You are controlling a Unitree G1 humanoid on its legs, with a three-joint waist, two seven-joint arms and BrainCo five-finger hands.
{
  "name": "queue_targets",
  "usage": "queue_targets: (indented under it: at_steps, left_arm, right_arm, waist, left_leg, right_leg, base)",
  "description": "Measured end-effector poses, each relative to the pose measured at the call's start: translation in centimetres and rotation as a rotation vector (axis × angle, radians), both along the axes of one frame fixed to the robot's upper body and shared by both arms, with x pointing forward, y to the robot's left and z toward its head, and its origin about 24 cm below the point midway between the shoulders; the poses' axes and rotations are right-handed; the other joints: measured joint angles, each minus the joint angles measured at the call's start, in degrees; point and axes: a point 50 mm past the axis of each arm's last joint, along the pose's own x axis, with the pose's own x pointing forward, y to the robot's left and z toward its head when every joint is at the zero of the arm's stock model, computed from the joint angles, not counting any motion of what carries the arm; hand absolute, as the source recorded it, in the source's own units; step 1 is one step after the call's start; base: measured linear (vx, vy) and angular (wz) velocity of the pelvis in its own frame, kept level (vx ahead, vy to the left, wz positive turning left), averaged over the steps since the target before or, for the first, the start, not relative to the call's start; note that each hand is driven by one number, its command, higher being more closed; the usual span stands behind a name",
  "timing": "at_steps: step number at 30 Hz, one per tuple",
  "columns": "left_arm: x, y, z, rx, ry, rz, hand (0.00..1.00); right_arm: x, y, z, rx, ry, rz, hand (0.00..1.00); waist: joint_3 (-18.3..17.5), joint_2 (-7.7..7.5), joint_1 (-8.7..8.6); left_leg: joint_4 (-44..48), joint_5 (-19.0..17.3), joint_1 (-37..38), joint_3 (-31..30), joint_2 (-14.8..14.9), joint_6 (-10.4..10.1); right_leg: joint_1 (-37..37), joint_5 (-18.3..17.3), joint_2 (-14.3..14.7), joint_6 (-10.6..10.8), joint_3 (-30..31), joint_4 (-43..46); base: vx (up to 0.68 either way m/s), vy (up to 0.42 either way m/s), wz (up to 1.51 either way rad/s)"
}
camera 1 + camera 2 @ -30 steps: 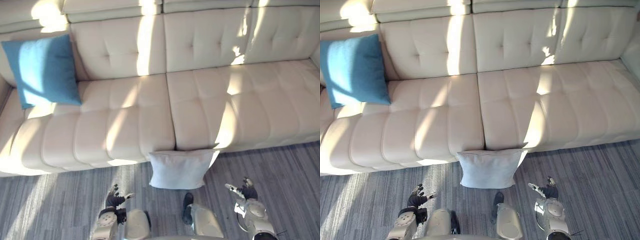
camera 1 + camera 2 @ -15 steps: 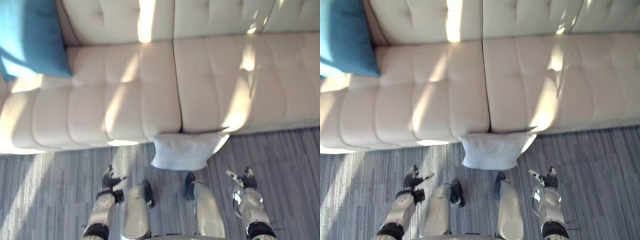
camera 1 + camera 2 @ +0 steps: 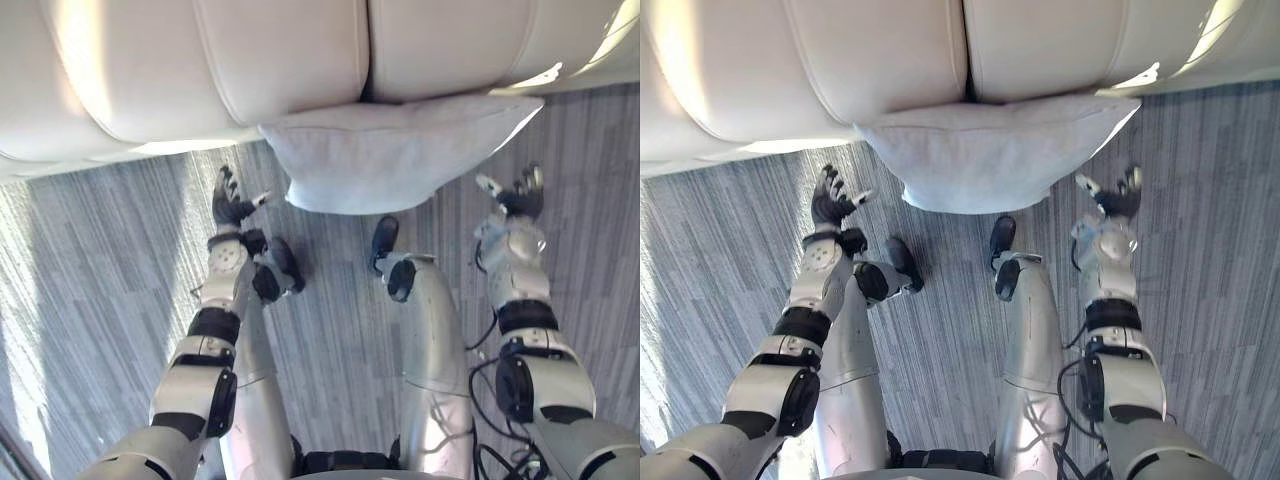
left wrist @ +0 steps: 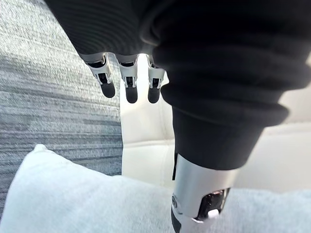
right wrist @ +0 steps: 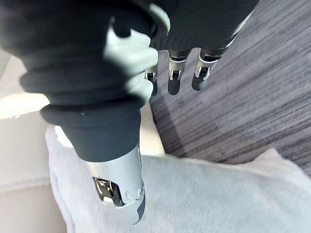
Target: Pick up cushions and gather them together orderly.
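Both my arms reach forward and down over the grey striped carpet (image 3: 90,270), one to each side of the cushion (image 3: 395,150).

My left hand (image 3: 230,203) hangs above the carpet near the cushion's left corner, wrist slanted downward and palm turned in toward it. Its fingers (image 4: 127,86) are straight and a little apart, and the thumb sticks out sideways toward the cushion's edge. They hold nothing, and I see a gap between the thumb tip and the fabric.

My right hand (image 3: 517,198) takes much the same pose near the cushion's right corner. Its palm faces inward, the fingers (image 5: 175,77) are extended and loosely spread, and the thumb points toward the cushion. This hand is empty too, and I cannot tell whether its thumb brushes the fabric.

Between the two hands the pale grey cushion rests on the carpet. It tilts back, with its far edge against the front of the cream sofa (image 3: 280,50), just below the seam where two seat sections meet. Patches of sunlight fall across the sofa's front and on the carpet to my left.
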Motion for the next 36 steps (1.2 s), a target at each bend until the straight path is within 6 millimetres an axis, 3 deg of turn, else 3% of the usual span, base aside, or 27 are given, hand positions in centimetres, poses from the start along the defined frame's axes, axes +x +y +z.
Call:
queue_targets:
  at_steps: [5,14,18,21,24,25,26,29,31,36]
  left_arm:
    - [0.2,-2.3,4.5,0.039,-0.140,-0.028,1.00]
    - [-1.1,-2.7,5.3,0.067,-0.204,0.016,1.00]
    - [-2.9,-2.6,3.4,0.045,-0.210,0.010,1.00]
    - [-4.4,-3.2,2.1,0.011,-0.227,-0.013,1.00]
    - [-6.2,-3.3,-0.8,-0.030,-0.172,-0.012,1.00]
    - [-7.4,-3.4,-2.9,-0.056,-0.114,-0.009,1.00]
    - [-8.5,-3.5,-4.5,-0.078,-0.073,-0.006,1.00]
    - [-10.4,-3.4,-6.5,-0.096,-0.018,0.003,1.00]
    - [-12.1,-3.0,-8.2,-0.091,0.034,0.005,1.00]
    - [-15.1,-1.9,-11.8,-0.073,0.156,0.024,1.00]
  right_arm:
    - [0.0,1.7,3.4,0.000,-0.109,0.007,1.00]
    - [-1.7,3.6,3.9,0.022,-0.212,0.044,1.00]
    - [-3.5,5.1,1.7,0.042,-0.240,0.095,1.00]
    - [-5.5,5.3,0.1,0.081,-0.282,0.101,1.00]
    - [-7.7,5.4,-2.5,0.100,-0.267,0.114,1.00]
    - [-8.7,5.4,-4.5,0.095,-0.219,0.124,1.00]
    - [-9.7,5.3,-5.7,0.064,-0.188,0.124,1.00]
    - [-11.7,5.2,-7.5,0.046,-0.142,0.145,1.00]
    - [-13.5,5.2,-8.8,0.014,-0.106,0.160,1.00]
    - [-14.5,5.3,-11.5,-0.024,-0.002,0.235,1.00]
  waist:
    - [0.0,0.02,-0.15]
    - [-0.1,0.10,-0.71]
    - [-0.2,0.09,-1.58]
    - [-1.2,0.14,-0.95]
    - [-2.4,0.09,-0.87]
    - [-7.0,0.16,-0.87]
    - [-8.8,0.49,-0.91]
    - [-10.0,0.55,-0.46]
    - [-13.0,0.58,-0.23]
    - [-18.1,1.47,-0.13]
  left_leg:
    - [0.8,0.3,-4.0,-0.2,0.1,0.1]
    - [0.9,0.9,-2.6,-0.4,0.4,-0.4]
    - [-2.1,1.1,6.9,0.0,0.3,-0.9]
    - [-7.0,1.3,14.9,0.8,-0.1,-2.0]
    - [-13.5,2.3,25.7,1.9,-1.2,-3.0]
    - [-16.0,2.6,27.5,2.3,-1.9,-3.5]
    - [-18.5,3.3,31.5,2.4,-2.5,-4.1]
    - [-23.4,3.7,40.6,2.8,-3.3,-4.6]
    - [-28.4,4.6,46.1,3.2,-4.9,-5.0]
    - [-41.5,8.4,56.4,4.2,-8.4,-4.6]
  right_leg:
    - [-4.1,0.6,-0.1,-1.0,0.0,1.1]
    - [-3.3,0.7,0.0,-1.1,-0.3,1.8]
    - [6.3,0.2,0.5,-1.5,-0.6,-1.1]
    - [14.3,0.2,1.1,-1.6,-1.1,-5.9]
    - [24.8,0.3,0.9,-1.6,-2.1,-11.2]
    - [26.5,0.2,0.9,-1.5,-2.3,-13.1]
    - [30.4,0.3,0.8,-1.7,-2.7,-15.1]
    - [39.5,0.3,0.6,-1.7,-4.3,-18.9]
    - [44.9,0.2,0.0,-1.4,-5.3,-22.9]
    - [56.0,4.1,0.9,0.9,-6.3,-36.6]
  base:
    - [-0.08,0.001,0.00]
    - [-0.05,0.009,0.00]
    - [-0.10,-0.013,0.01]
    - [-0.08,-0.052,-0.02]
    - [0.02,-0.079,0.13]
    - [0.15,-0.074,0.10]
    - [0.17,-0.038,0.12]
    - [0.20,-0.003,0.13]
    - [0.21,0.015,0.18]
    - [0.19,0.043,0.10]
